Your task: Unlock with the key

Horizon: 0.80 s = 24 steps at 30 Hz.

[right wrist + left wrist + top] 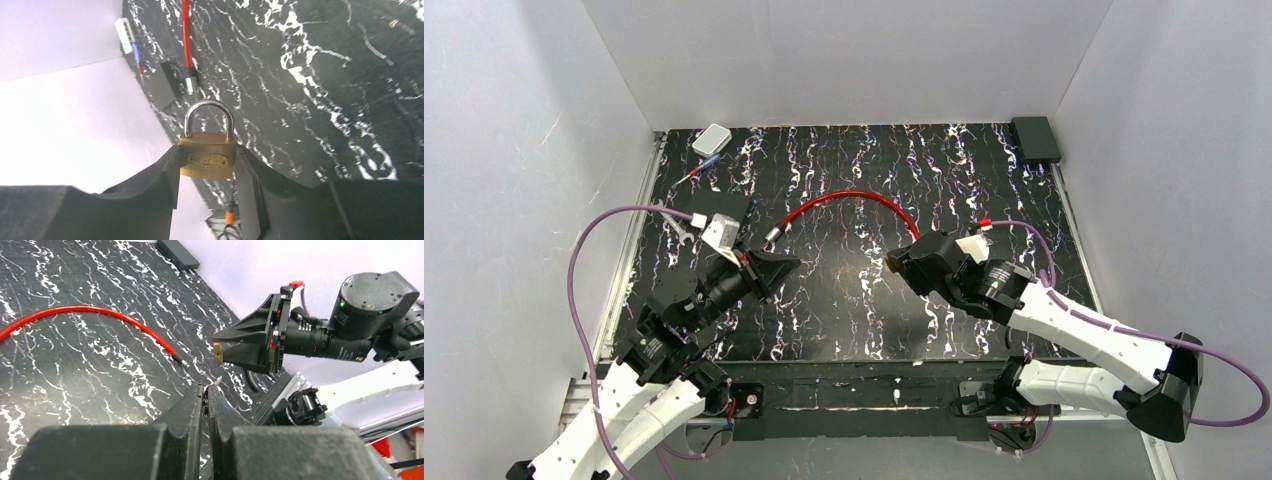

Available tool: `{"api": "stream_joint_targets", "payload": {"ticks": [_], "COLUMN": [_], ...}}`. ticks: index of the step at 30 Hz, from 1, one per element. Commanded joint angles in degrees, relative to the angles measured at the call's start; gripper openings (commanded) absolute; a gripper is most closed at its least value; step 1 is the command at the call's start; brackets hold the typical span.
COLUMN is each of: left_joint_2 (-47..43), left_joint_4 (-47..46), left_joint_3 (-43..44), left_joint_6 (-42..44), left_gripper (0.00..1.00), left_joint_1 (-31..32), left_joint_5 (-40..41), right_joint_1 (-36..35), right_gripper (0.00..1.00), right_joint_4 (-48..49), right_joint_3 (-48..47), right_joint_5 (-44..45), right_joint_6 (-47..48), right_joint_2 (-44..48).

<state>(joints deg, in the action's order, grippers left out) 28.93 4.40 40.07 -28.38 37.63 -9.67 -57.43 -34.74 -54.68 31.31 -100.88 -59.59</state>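
Note:
A brass padlock (207,157) with a silver shackle is clamped by its sides in my right gripper (207,150), shackle pointing away from the wrist. In the left wrist view the padlock's brass underside (218,352) faces my left gripper (206,390) across a short gap. That gripper is shut on the key, of which only a thin silver tip (218,381) pokes out between the fingertips. From above, the left gripper (784,265) and right gripper (894,262) point at each other above the middle of the mat, a hand's width apart.
A red cable (854,197) arcs across the black marbled mat (844,320) behind both grippers. A white box (712,139) and a blue-and-red pen (699,170) lie at the back left. A black box (1035,138) sits at the back right. White walls enclose three sides.

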Motion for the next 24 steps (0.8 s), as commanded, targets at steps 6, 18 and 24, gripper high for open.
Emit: {"api": "stream_joint_targets", "payload": {"ticks": [6,18,24], "left_joint_2": [3.43,6.98,5.92], "left_joint_4": [-6.6,-6.38,-5.3], "left_joint_3": [1.19,1.73,0.3], "left_joint_6": [-8.93,-11.12,-9.66], "left_gripper": [0.0,0.0,0.0], "left_joint_1": [0.17,0.24,0.24], "left_joint_5": [1.22,1.63,1.82], "right_joint_1": [0.32,3.02,3.02], "right_gripper": [0.01,0.01,0.01], "right_joint_4": [10.83,29.79,26.14], "right_joint_3": [0.24,8.53,4.93], "right_joint_5": [-5.48,-18.28,-17.25], "right_joint_6": [-12.09,-13.26,-12.37], "right_joint_2": [1.72,0.08,-1.78]}}
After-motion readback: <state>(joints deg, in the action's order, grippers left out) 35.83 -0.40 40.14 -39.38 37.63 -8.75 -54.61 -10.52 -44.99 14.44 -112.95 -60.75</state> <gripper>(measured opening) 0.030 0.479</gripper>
